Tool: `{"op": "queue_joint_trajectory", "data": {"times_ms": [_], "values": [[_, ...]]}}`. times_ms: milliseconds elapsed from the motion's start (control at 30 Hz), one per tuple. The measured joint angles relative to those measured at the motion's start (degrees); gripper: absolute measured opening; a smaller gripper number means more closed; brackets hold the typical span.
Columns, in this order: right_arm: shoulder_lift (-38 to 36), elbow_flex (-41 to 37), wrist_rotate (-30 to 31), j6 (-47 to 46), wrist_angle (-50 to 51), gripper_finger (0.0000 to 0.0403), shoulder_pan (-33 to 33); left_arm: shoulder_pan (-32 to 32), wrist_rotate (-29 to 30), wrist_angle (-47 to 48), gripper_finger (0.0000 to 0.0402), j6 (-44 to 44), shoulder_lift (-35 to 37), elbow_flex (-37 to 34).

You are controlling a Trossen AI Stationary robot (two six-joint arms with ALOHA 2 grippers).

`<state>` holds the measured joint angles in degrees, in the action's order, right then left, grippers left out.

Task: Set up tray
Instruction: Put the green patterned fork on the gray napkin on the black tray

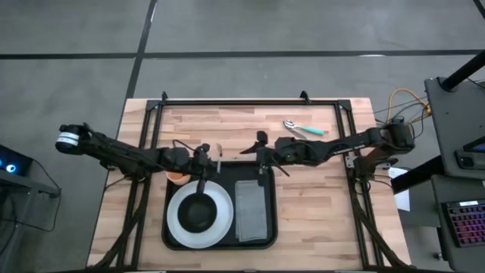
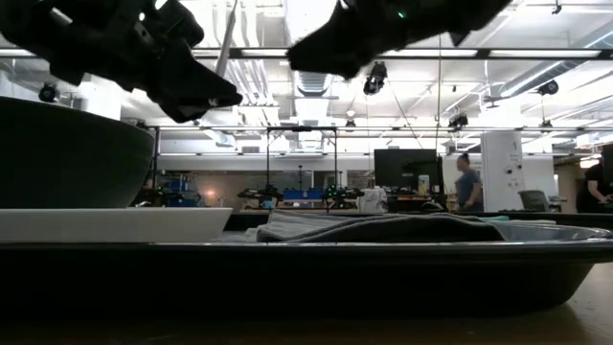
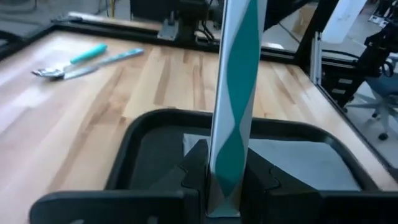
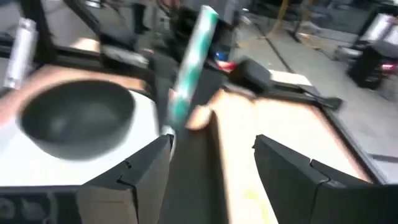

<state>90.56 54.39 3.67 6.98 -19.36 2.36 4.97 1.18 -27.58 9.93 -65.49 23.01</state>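
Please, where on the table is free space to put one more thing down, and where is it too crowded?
Bare wood lies left of the tray, right of it, and along the far edge beside the two teal-handled utensils. The tray is crowded: plate with dark bowl, grey cloth, both grippers overhead.

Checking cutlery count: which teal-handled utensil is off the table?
The one clamped in the left hand, upright over the tray. The other two lie on the table.

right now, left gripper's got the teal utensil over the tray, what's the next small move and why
Probably lower the left gripper toward the grey cloth on the tray and set the teal-handled utensil there. It is clamped upright, the right gripper stands open and apart, and that cloth is bare.
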Motion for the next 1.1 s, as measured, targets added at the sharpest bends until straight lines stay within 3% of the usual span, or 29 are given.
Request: {"op": "queue_joint_trajectory", "data": {"times_ms": [367,633,933,1100], "values": [[-5.13,-13.47,0.24,0.96,-13.73,0.0219,0.92,3.48,0.96,15.68,0.0033,7.28,-0.04,11.80],[-5.45,-17.29,-1.56,0.26,-14.40,0.0219,2.23,7.46,3.17,16.60,0.0033,19.66,-2.75,15.53],[-8.05,-22.73,-20.50,7.36,-18.45,0.0219,5.88,12.81,11.42,25.98,0.0033,29.22,-13.06,25.84],[-12.37,-29.16,-21.69,3.28,-27.33,0.0221,6.87,15.73,16.14,37.33,0.0033,32.99,-20.51,37.51]]}}
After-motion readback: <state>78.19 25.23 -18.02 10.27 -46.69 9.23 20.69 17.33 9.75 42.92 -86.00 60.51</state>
